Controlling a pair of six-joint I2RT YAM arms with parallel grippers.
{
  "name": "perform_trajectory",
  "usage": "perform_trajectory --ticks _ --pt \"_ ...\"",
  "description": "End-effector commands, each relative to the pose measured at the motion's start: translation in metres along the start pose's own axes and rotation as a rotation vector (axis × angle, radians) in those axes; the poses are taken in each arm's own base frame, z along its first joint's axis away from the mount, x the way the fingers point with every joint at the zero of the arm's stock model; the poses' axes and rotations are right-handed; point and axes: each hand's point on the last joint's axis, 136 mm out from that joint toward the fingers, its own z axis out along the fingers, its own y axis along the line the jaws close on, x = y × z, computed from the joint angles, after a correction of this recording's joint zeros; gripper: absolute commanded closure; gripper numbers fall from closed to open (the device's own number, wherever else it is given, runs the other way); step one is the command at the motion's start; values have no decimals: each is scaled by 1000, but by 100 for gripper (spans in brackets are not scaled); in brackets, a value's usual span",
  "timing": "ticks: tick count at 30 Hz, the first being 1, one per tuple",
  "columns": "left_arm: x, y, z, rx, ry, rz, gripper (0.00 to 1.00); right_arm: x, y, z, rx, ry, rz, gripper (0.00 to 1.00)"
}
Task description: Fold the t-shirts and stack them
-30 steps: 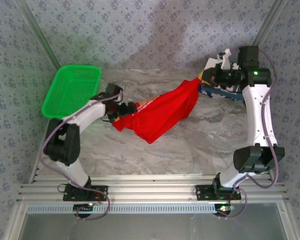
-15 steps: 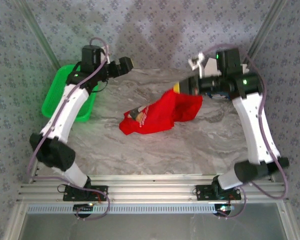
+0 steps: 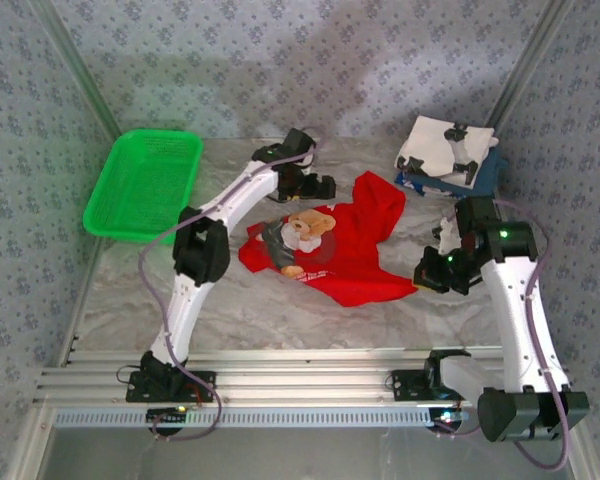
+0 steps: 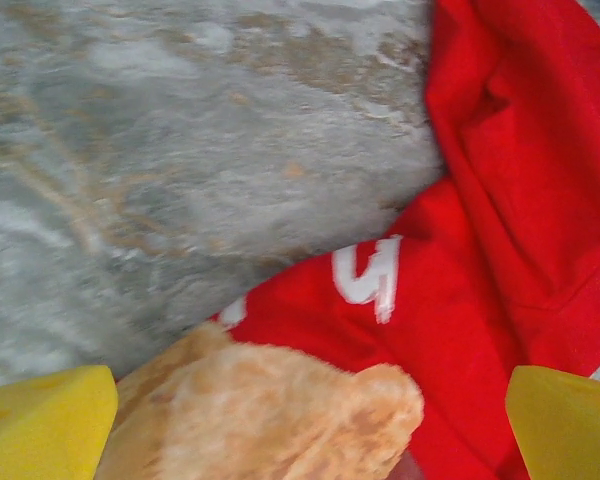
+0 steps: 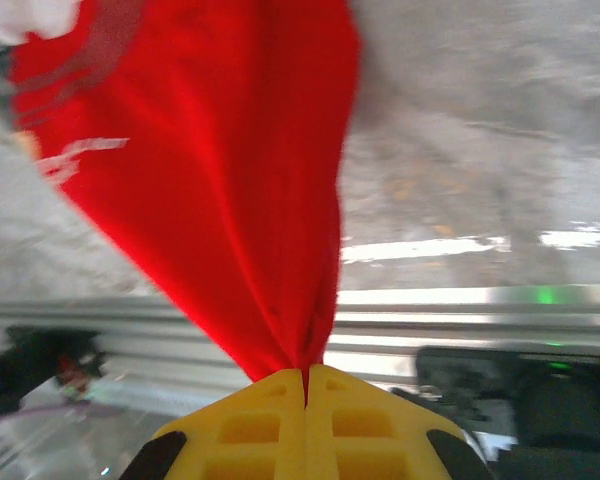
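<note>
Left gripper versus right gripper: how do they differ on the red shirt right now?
The left gripper is open, its yellow pads wide apart over the teddy-bear print; the right gripper is shut, pinching an edge of the red shirt. In the top view the left gripper sits at the shirt's far side, the right gripper at its near right corner. Both have yellow pads and work the same shirt.

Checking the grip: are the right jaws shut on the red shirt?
Yes, the right jaws meet with the red shirt pinched between them in the right wrist view.
</note>
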Motion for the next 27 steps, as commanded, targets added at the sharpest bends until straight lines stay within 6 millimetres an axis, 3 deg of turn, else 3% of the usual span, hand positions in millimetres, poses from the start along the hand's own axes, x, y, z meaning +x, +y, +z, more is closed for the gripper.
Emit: perform_trajectory --ticks 1,5,11,15,18,20,22,23,25,27 --pt "4 -14 2 -15 31 58 0 -15 -28 -7 172 -55 17 100" --pt "25 -18 30 -48 108 114 0 -19 -25 1 142 -45 12 100" --pt "71 4 64 -153 265 152 6 -34 -14 1 85 -89 15 100" --pt "79 16 70 -207 286 151 12 -54 0 -2 47 -133 -10 100" --pt "83 0 75 -138 295 152 37 -68 15 -3 7 -157 -26 100" --pt "84 -10 75 -73 305 120 67 -78 22 -1 -17 -175 -27 100" --pt "73 -10 64 -36 288 68 93 -89 28 0 -43 -194 -27 100" --pt "58 -7 53 -19 255 35 100 -94 31 1 -58 -203 -23 100" --pt "16 -7 18 34 138 -13 100 -105 35 5 -75 -213 -33 100" --pt "-35 -6 -34 90 -23 -61 100 -122 38 5 -88 -243 -59 100"
